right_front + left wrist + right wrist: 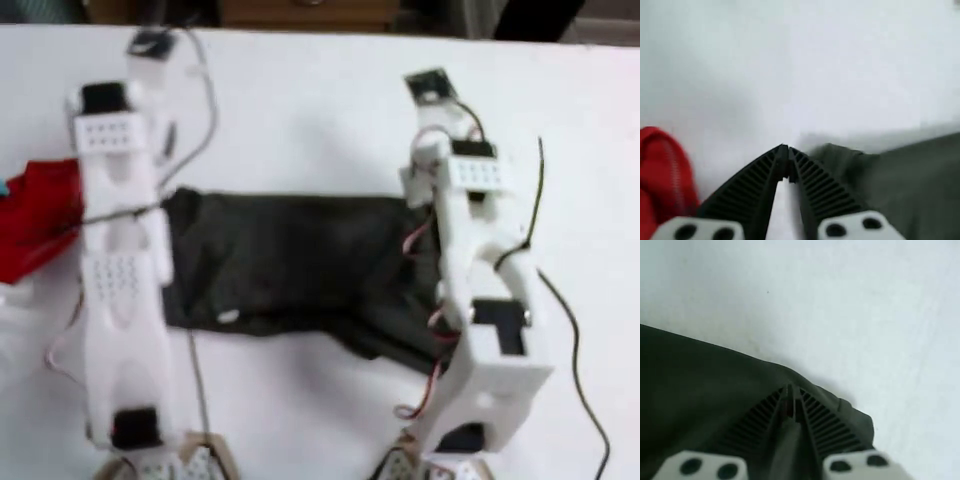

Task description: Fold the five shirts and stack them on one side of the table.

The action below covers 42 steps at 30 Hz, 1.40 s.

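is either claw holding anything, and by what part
The left claw is shut on nothing, beside the dark shirt. The right claw is shut at that shirt's edge; a pinch cannot be told.

A robotics lab or workshop bench. Two white arms (120,260) with loose wires (207,95) stand on a white table (300,110).

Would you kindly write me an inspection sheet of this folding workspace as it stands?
Surface: white table.
Job's things: dark shirt lying between left arm and right arm; red garment bunched beside the left arm.
Clutter: white plastic-like item at the left edge, below the red garment; a bit of something blue by that garment.
Grippers: left gripper, jaws shut, above table by the dark shirt's corner; right gripper, jaws shut, above the dark shirt's edge.
Cables: left cable trailing past the left arm; right cable looping beside the right arm.
Surroundings: wooden furniture beyond the table.
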Tool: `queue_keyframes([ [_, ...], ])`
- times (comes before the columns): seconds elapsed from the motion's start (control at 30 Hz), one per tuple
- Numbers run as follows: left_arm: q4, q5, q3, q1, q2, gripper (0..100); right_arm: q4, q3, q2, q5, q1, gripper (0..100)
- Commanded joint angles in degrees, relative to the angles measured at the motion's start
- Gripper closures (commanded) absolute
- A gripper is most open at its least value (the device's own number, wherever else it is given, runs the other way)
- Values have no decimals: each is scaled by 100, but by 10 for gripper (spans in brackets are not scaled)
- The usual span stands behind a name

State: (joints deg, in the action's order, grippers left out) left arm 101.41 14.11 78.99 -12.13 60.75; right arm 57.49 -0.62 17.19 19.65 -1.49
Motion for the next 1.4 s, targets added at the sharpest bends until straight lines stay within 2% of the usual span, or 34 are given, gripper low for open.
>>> queue_keyframes([
  [0.0,97,-264,-664,484,-633,975,66,193,-391,-26,-40,979],
  [0.13,97,-545,-1288,633,-782,974,66,167,-418,9,-22,979],
  [0.3,44,-545,-1745,563,-703,974,66,141,-400,18,-48,979],
  [0.6,-554,-536,-1824,-88,-281,974,-224,-510,-198,26,-119,979],
  [1.03,-387,-545,-1684,-659,-123,974,-453,-457,92,26,470,979],
  [1.23,105,-545,-637,-369,-343,974,-426,123,136,26,488,979],
  [1.37,105,-545,-629,-255,-800,974,48,510,-92,26,470,979],
])
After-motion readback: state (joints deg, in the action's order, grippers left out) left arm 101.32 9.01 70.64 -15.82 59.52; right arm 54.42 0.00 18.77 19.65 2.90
